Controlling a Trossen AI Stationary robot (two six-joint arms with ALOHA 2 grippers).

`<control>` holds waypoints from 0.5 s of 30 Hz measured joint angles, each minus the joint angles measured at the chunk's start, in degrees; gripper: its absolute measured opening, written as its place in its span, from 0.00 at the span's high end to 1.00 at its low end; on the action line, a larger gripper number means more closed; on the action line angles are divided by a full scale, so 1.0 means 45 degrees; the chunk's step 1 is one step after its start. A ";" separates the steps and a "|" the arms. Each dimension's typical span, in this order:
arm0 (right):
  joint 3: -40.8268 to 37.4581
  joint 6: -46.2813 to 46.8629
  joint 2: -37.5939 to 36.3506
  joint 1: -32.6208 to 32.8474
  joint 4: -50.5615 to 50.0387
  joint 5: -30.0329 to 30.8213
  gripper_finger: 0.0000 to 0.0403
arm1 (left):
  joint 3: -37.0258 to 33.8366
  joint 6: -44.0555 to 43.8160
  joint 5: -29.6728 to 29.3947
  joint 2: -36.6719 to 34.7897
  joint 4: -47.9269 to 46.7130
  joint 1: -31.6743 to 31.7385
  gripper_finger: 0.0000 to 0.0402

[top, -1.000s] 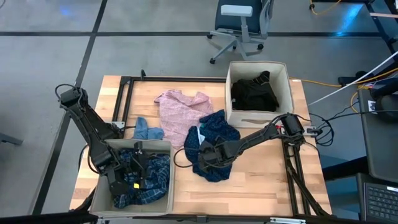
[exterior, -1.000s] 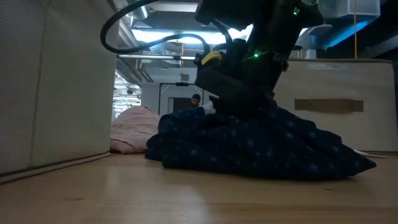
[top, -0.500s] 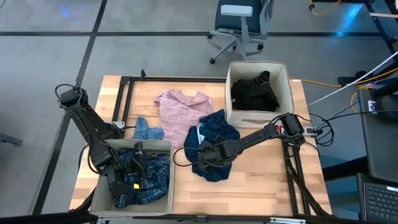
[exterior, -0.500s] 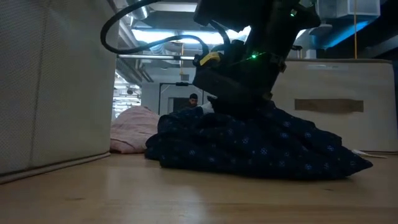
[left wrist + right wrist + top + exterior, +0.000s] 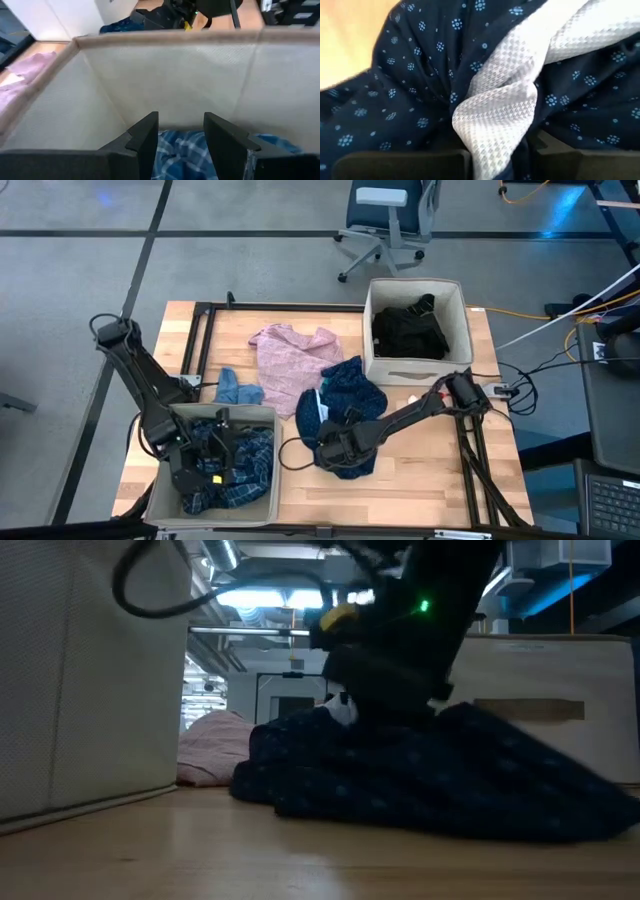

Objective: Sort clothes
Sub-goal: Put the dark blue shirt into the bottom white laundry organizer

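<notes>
A navy dotted garment lies crumpled at the table's middle, with a white waffle cloth in its folds. My right gripper is down on its near part and shut on cloth. A pink patterned top and a small blue denim item lie flat on the table beyond it. My left gripper is open inside the near left bin, over the blue-white plaid shirt. Black pieces lie in the far right bin. My right gripper has a fold of the white waffle cloth between its two fingers, with navy dotted cloth bunched beside it. It comes from above, slanting down from the table's right. The garment's bulk rests on the table.
Black frame rails run along the table's left and right sides. In the low view the left bin's wall stands close on the left and the right bin stands behind the navy garment. An office chair stands beyond the far edge.
My right gripper has gone toward the table's near edge, staying down in the navy garment. The garment's near part has been drawn along with it, while its far part has stayed by the pink top.
</notes>
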 joint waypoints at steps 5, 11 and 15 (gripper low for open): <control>0.1558 -0.0010 0.0008 0.0303 -0.1484 0.0221 0.85 | 0.0550 0.0276 0.0232 -0.0757 -0.0099 -0.0415 0.63; 0.3654 -0.0013 0.0002 0.0435 -0.3062 0.1371 0.85 | 0.1062 0.1151 0.0227 -0.2360 -0.0036 -0.0859 0.63; 0.5307 -0.0251 -0.0046 0.0430 -0.3973 0.2146 0.85 | 0.1119 0.1544 0.0227 -0.3423 -0.0036 -0.0882 0.63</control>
